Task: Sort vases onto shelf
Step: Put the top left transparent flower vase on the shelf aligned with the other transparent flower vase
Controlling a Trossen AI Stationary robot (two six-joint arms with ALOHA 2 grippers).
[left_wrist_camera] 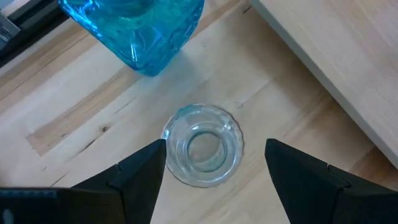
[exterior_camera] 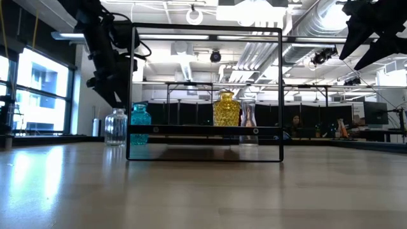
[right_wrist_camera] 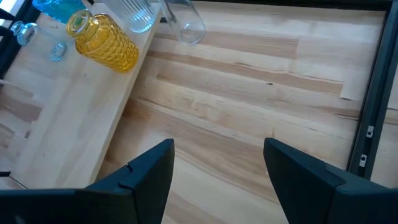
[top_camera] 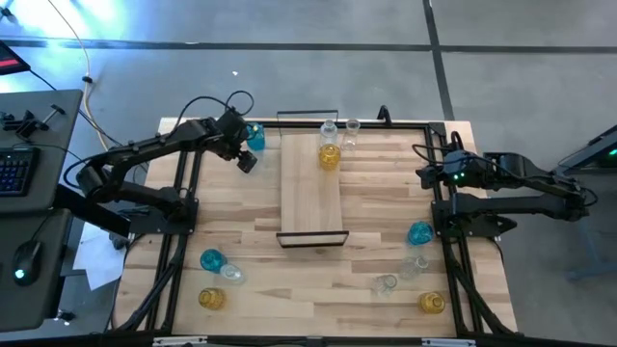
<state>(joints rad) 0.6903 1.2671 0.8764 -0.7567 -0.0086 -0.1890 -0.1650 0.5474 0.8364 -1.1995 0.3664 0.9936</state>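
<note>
Your clear vase (left_wrist_camera: 203, 145) stands on the table just beside the shelf (left_wrist_camera: 348, 68), beneath the left gripper's (left_wrist_camera: 214, 163) part-open, empty fingers. Descend off-centre and you'll tip it into the teal vase (left_wrist_camera: 140, 28). The right gripper (right_wrist_camera: 217, 165) waits open, empty.

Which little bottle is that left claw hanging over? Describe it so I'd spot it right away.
Find the narrow wooden shelf in the table's middle, then go to its far left corner, where the left gripper hangs open. Directly beneath is a clear vase standing upright on the table. Its neighbour is a teal-blue vase; this one is colourless.
</note>
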